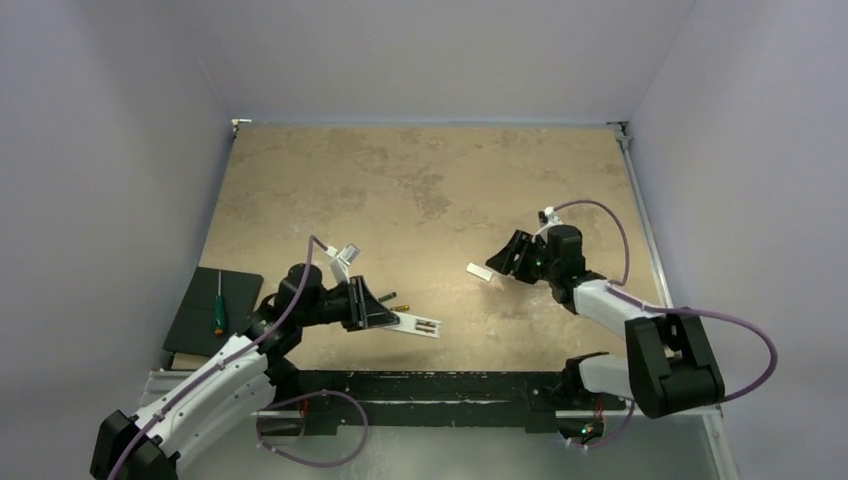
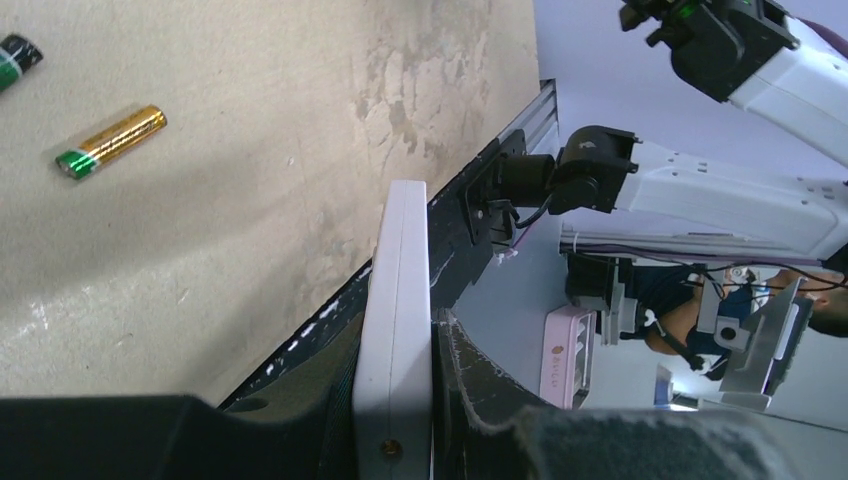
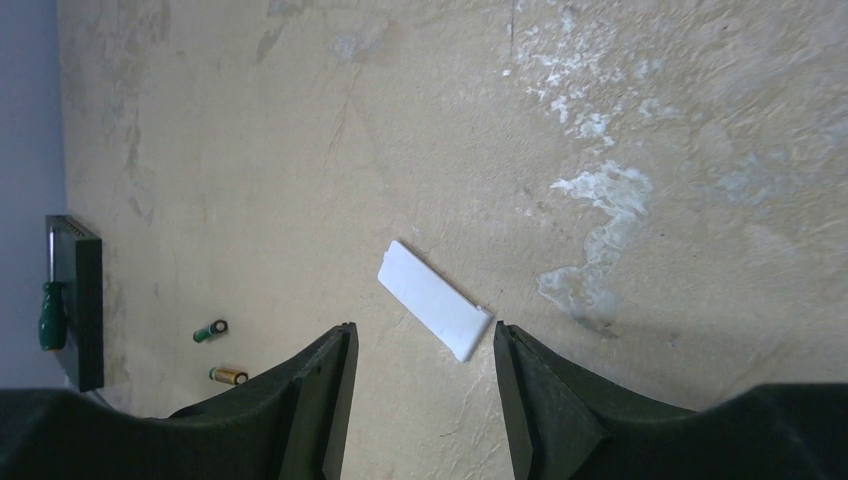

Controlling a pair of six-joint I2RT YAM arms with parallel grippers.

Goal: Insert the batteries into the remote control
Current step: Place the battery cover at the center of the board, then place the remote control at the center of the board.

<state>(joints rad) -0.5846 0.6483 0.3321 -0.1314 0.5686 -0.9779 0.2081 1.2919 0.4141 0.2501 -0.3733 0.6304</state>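
Ok, so your left gripper (image 1: 372, 308) is clenched on one end of the remote control (image 2: 395, 300), and the rest of it sticks out toward the right arm, low over the near part of the table (image 1: 420, 180). Your right gripper (image 3: 422, 335) is spread wide with nothing in it. The white battery cover (image 3: 435, 313) lies flat on the table right below it, and neither finger seems to touch it. My read is that the cover is dealt with and the loading itself hasn't started.

Both cells are loose on the table just beyond the remote. The gold battery (image 2: 110, 142) and the dark battery (image 2: 18, 55) lie near each other but apart.

For the pickup, lift the right gripper straight up first so you don't drag the cover along. Then come down on the gold one across its length and pinch it mid-body. Close slowly — these things roll. Sort out which end goes where before you seat it. Keep the left clamp dead steady with the recess facing up. From the top view I think it already does, but it's too small to be sure.
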